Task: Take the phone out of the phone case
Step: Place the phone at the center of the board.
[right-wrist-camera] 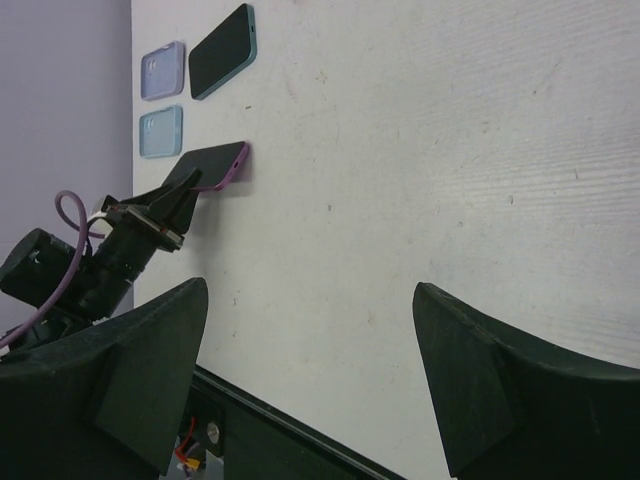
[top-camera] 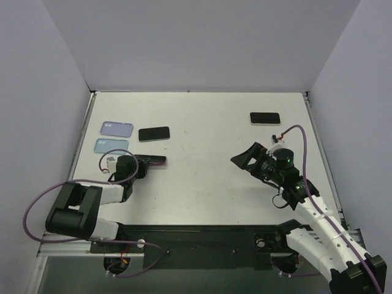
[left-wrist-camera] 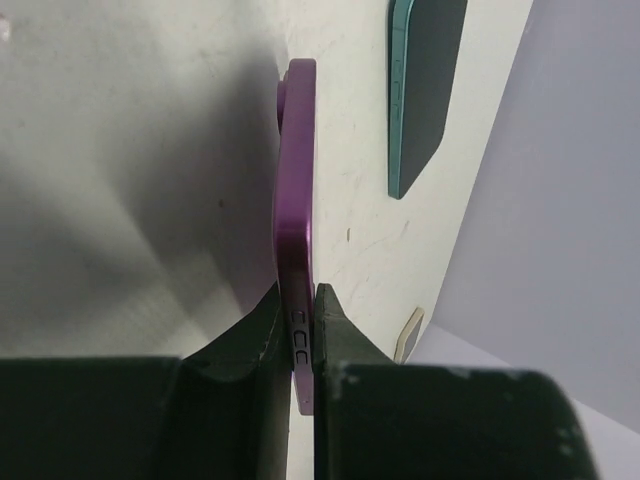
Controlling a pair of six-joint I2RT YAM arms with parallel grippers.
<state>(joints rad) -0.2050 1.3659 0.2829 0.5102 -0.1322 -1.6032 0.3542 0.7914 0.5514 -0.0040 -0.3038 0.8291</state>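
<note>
A bare purple phone (top-camera: 157,160) is held edge-on, off the table, by my left gripper (top-camera: 146,164). In the left wrist view the purple phone (left-wrist-camera: 296,200) runs away from the camera, and the left gripper (left-wrist-camera: 300,335) is shut on its near end by the side buttons. It also shows in the right wrist view (right-wrist-camera: 218,165). My right gripper (top-camera: 244,157) is open and empty above the table's right half, its fingers wide apart in the right wrist view (right-wrist-camera: 310,288).
A bare teal phone with a dark screen lies at the back left, also in the left wrist view (left-wrist-camera: 425,90). An empty lilac case (top-camera: 116,128) and an empty light blue case (top-camera: 112,145) lie beside it. A cream-cased phone (top-camera: 264,118) lies at the back right.
</note>
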